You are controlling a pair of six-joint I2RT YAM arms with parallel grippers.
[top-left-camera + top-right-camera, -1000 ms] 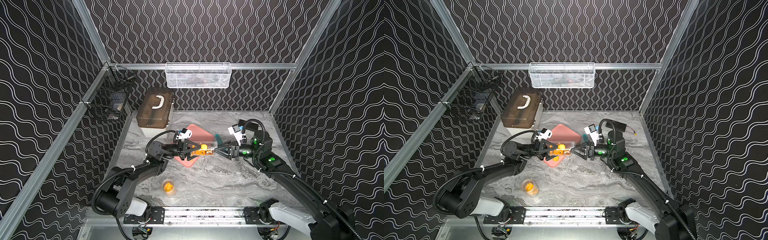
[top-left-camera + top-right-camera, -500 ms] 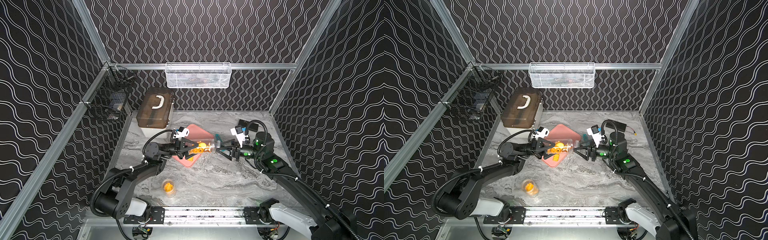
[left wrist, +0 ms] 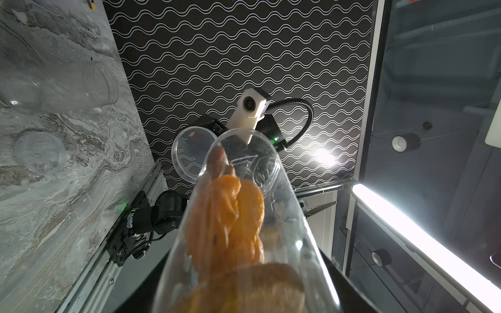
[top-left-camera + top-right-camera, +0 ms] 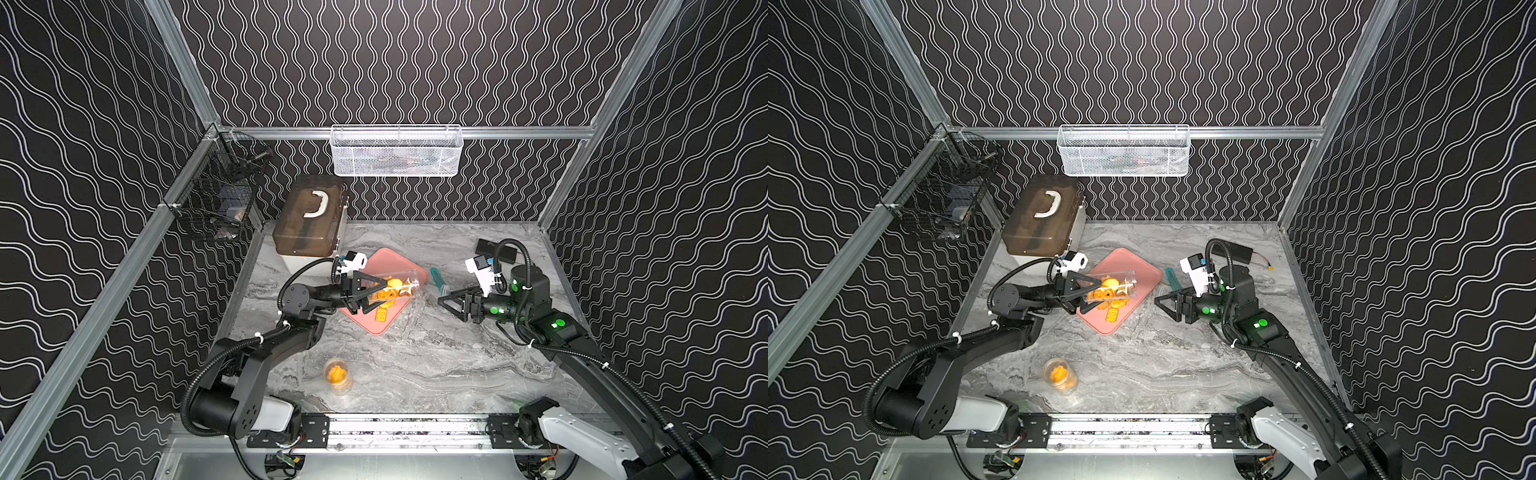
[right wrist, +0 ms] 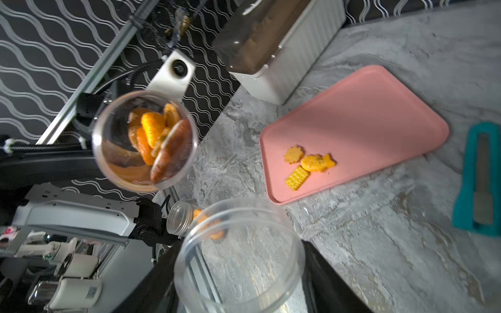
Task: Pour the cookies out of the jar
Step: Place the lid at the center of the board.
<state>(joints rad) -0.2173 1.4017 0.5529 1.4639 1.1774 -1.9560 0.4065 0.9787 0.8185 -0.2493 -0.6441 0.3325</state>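
At the back on the left we see a brown box (image 4: pixel 309 220), and near the front a little pot (image 4: pixel 337 374) with orange bits in it. Next comes the left claw (image 4: pixel 376 294). It is squeezed tight on the clear jar (image 4: pixel 405 286), which lies on its side above the pink tray (image 4: pixel 395 262). Most cookies (image 5: pixel 154 141) sit inside the jar, and three lie on the tray. A blue-green tool (image 4: pixel 438 278) lies just beside the tray. On the right, the right claw (image 4: pixel 451 305) grips a clear lid (image 5: pixel 238 252).
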